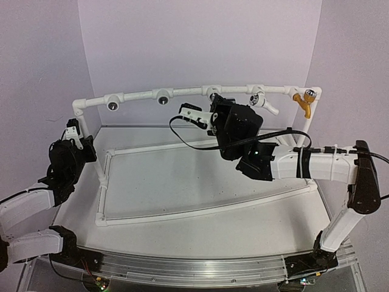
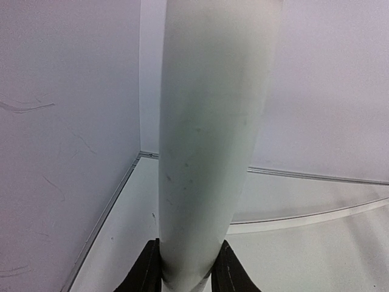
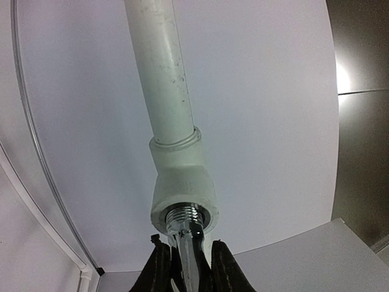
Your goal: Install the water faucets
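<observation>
1. Found two taps already seated on the top rail of the white pipe frame: the orange-yellow faucet at the rail's right end, the white faucet just left of it.
2. Caught the third, the silver-grey faucet, mid-install at the rail's middle tee fitting. Threaded end sat at the tee's mouth with threads exposed, so judged not yet screwed fully home.
3. Showed the right gripper clamped on that faucet's body, just outside the tee's mouth.
4. Showed the left gripper closed around the upright post under the rail's left end, apparently bracing the frame.
5. Left the far-left tee and the second tee, both on the rail's left half, with dark open holes. Saw no further faucet in any view to fill them.
6. Could not make out the silver-grey faucet from above, masked by the right wrist against the rail. Could not tell how far the threads had bitten, nor the shape of its top, cut off at the bottom of the wrist view.
</observation>
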Available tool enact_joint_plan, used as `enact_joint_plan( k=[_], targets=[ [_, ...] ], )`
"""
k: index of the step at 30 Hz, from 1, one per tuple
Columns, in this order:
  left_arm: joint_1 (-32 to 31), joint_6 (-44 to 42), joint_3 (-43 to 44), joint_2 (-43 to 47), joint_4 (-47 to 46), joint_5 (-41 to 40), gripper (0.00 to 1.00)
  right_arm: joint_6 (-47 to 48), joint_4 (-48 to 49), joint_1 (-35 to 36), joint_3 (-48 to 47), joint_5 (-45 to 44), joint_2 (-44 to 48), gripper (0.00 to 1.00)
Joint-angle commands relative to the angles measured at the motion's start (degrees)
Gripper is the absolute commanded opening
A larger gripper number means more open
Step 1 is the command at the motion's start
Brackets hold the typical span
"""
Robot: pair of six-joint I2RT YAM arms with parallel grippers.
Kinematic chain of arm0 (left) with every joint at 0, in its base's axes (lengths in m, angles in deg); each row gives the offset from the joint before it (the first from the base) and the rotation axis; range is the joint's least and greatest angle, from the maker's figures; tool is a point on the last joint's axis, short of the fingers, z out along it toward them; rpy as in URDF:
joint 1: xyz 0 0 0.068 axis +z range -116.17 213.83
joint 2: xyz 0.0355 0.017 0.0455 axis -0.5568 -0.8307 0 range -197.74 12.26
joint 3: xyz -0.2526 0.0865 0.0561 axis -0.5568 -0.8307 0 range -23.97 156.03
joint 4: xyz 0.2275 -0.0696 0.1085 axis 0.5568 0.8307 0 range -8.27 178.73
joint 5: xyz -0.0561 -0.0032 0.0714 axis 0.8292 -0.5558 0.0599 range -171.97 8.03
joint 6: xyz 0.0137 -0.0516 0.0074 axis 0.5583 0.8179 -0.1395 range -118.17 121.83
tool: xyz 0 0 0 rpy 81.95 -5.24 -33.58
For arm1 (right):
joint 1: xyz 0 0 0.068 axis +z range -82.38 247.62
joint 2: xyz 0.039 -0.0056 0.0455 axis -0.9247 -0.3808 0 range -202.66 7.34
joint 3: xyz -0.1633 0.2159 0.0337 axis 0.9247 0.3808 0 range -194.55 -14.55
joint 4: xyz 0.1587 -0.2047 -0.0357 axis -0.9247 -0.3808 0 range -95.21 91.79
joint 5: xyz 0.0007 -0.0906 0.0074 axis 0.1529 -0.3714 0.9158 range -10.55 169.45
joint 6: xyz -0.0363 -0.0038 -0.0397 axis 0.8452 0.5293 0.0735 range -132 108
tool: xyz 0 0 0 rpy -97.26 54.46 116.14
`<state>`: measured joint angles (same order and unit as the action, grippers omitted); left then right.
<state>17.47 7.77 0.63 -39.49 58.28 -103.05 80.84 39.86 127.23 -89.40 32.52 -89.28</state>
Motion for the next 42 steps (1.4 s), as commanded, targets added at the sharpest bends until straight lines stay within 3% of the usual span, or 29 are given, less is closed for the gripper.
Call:
enact_joint_plan(
  k=[1, 14, 42],
  targets=[
    [0.17, 3.51, 0.04, 1.04, -1.87, 2.16, 0.03, -1.08, 2.84, -0.04, -4.18, 0.4, -0.83, 0.0],
    [0.11, 5.7, -1.71, 2.37, -1.87, 3.76, 0.0, -2.46, 0.08, -0.04, -9.14, -3.37, -4.57, 0.0],
    [0.08, 6.49, -2.57, 3.44, -1.72, 7.55, 0.0, -41.72, -20.31, -1.82, -16.38, 1.24, -1.99, 0.0]
  ],
)
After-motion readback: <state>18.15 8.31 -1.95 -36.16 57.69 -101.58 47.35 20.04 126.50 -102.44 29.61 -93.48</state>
